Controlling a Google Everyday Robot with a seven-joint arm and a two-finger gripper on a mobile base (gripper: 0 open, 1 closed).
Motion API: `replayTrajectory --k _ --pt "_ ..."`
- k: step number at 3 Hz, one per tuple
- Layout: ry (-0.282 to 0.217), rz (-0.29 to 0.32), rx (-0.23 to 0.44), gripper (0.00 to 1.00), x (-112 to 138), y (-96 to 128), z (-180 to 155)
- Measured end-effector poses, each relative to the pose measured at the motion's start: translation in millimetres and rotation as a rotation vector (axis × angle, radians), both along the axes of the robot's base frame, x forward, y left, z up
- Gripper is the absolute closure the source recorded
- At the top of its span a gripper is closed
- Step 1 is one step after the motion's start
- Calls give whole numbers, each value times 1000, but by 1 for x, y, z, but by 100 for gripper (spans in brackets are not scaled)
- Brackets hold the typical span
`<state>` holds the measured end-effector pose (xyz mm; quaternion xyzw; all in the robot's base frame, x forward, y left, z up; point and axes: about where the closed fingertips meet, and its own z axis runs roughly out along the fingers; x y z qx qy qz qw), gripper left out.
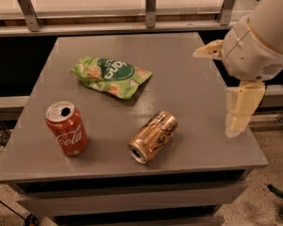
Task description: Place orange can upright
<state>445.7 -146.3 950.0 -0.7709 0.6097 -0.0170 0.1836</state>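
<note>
The orange can (153, 136) lies on its side on the grey table (188, 88), near the front middle, with its silver top facing the front left. My gripper (213, 94) hangs over the table's right edge, to the right of the can and apart from it. Its two cream fingers (240, 109) are spread wide, open and empty.
A red cola can (67, 128) stands upright at the front left. A green snack bag (112, 76) lies flat behind the two cans. A metal rail (151, 4) with posts runs behind the table. The floor drops off past the table's front and right edges.
</note>
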Motion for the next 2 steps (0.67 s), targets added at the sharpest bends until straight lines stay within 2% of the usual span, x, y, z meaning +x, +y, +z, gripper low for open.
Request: replayTrajectory --k 1,2 --pt "0 237 -13 0 -23 37 -16" --pt "-6 438 -46 0 -49 65 -31"
